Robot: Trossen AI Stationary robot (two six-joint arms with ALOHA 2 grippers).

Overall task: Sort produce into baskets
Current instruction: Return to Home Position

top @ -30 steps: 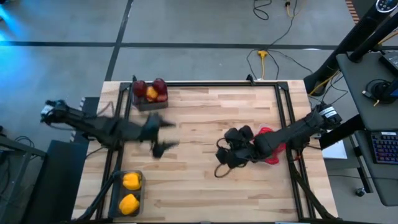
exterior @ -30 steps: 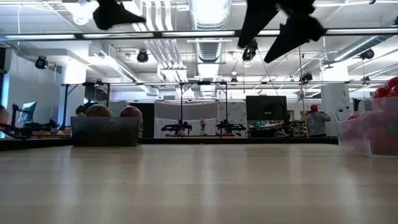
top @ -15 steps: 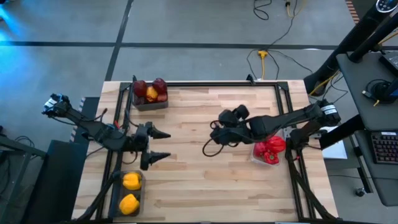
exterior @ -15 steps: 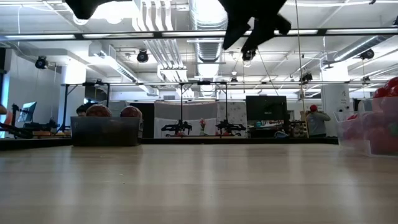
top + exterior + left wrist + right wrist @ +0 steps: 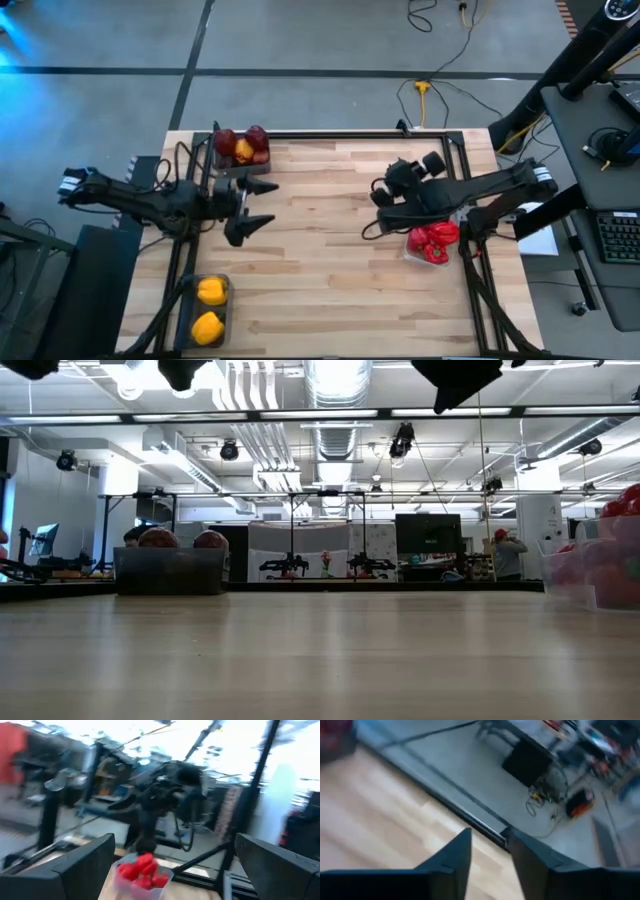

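On the surface [image 5: 330,270] no loose produce shows; it all sits in bins.
- Top-left corner in the high view: dark bin [image 5: 240,168] holding two apples [image 5: 225,141], an orange-yellow fruit [image 5: 243,151] and at least one more reddish fruit.
- Bottom-left corner: second dark bin [image 5: 228,308] with two yellow peppers [image 5: 209,291].
- Right edge: clear bin [image 5: 411,246] heaped with red peppers [image 5: 434,238].

The sort looks done to me.

Left pincer [image 5: 272,203] hangs over the left side between the two dark bins, spread wide with nothing in it. Right pincer [image 5: 385,195] hovers just beside the clear bin, toward the middle. Its fingers [image 5: 452,865] are parted by a narrow gap with nothing between them.

Handling, my guess:
- All pieces are light, glossy and rounded, so they could slip under a pinch.
- Apples are probably firm; take them across the widest girth from above.
- Peppers are likely hollow and give a bit; close across the lobed shoulders, not the stem.

View differences:
- The high view alone gives all three bins and what is in them.
- The low view misses the yellow peppers but shows the apples rising above their bin's rim.
- The right wrist view settles the finger gap, which the high view does not resolve.
- The left wrist view looks across at the clear bin with the right arm beyond it.
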